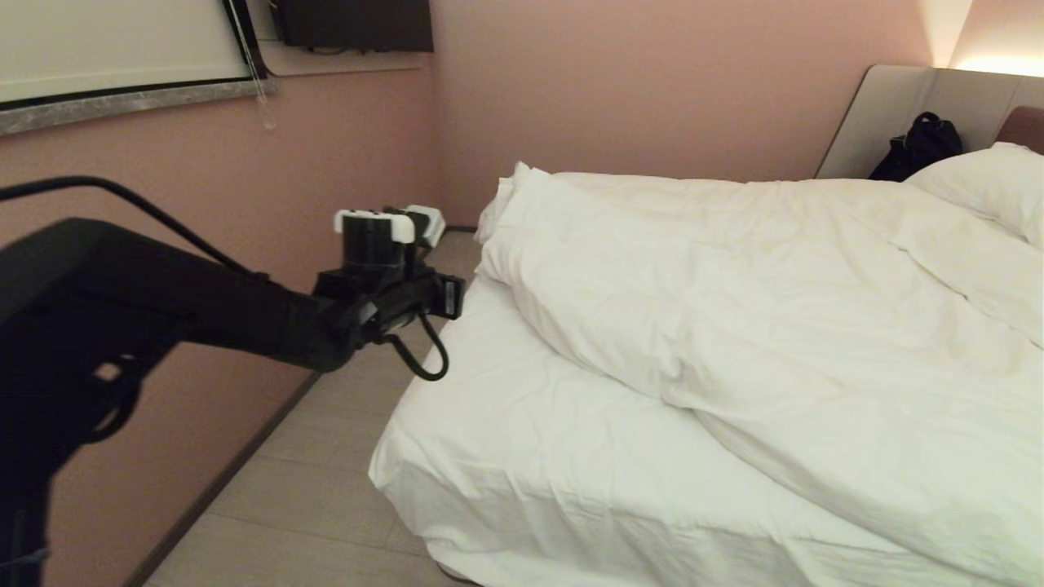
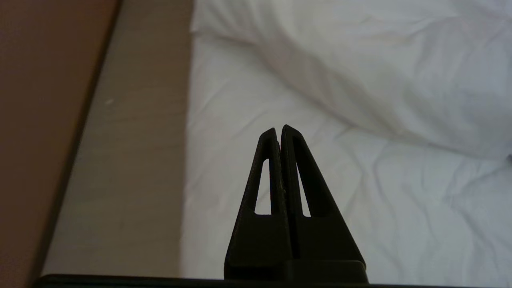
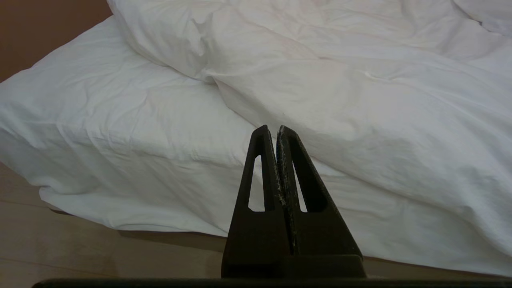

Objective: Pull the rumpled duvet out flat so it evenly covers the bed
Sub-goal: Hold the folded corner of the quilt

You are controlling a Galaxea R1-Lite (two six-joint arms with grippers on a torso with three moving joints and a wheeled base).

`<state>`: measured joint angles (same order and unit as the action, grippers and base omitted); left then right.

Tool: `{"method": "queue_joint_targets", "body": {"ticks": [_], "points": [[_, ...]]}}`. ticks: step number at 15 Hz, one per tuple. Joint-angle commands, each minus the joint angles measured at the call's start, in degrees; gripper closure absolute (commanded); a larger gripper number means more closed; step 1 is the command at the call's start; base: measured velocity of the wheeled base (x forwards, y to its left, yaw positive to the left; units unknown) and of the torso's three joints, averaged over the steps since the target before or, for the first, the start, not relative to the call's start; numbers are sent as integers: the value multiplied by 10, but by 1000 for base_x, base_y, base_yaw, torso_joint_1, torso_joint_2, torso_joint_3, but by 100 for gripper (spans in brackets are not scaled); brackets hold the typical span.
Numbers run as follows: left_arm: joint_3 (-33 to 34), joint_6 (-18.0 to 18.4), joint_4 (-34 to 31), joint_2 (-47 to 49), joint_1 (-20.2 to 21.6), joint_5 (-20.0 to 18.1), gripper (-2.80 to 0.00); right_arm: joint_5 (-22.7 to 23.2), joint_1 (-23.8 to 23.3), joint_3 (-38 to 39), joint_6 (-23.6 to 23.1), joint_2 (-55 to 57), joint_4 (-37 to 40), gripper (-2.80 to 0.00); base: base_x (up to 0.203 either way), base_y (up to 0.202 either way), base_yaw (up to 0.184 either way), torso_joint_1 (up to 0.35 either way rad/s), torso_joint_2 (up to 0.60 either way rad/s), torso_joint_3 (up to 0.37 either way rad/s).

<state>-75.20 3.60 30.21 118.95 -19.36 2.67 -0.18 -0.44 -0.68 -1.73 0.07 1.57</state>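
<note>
The duvet [image 1: 775, 326] lies bunched and wrinkled across the far and right part of the bed [image 1: 522, 432]. It leaves the white sheet bare at the near left corner. My left arm [image 1: 383, 277] reaches out beside the bed's left edge, over the floor strip. In the left wrist view my left gripper [image 2: 279, 130] is shut on nothing above the bare sheet [image 2: 248, 120], apart from the duvet's edge [image 2: 360, 72]. My right gripper [image 3: 277, 129] is shut and empty, low before the bed's near side, facing the duvet [image 3: 360, 80].
A pink wall [image 1: 245, 228] runs close along the bed's left side with a narrow strip of wooden floor [image 1: 326, 456] between. A pillow [image 1: 991, 183] and a black bag [image 1: 917, 147] sit at the headboard [image 1: 889, 106], far right.
</note>
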Motion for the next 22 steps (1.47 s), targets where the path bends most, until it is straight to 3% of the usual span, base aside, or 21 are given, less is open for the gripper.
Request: {"method": "queue_joint_targets", "body": {"ticks": [1,4,7,10,14,19,22], "points": [[118,-4,2,-161,19,16,0,0,0,1,0,0,0,0,0,0,0,0,0,0],[275,-12,2,-327,36,84,0,0,0,1,0,0,0,0,0,0,0,0,0,0],[386,-22,-3,-471,43,148,0,0,0,1,0,0,0,0,0,0,0,0,0,0],[498,-29,-6,-598,45,170,0,0,0,1,0,0,0,0,0,0,0,0,0,0],[578,-31,-36,-731,45,157,0,0,0,0,0,0,0,0,0,0,0,0,0,0],[585,-41,-214,-906,45,75,0,0,0,0,0,0,0,0,0,0,0,0,0,0],[593,-44,-290,-974,45,46,0,0,0,0,0,0,0,0,0,0,0,0,0,0]]}}
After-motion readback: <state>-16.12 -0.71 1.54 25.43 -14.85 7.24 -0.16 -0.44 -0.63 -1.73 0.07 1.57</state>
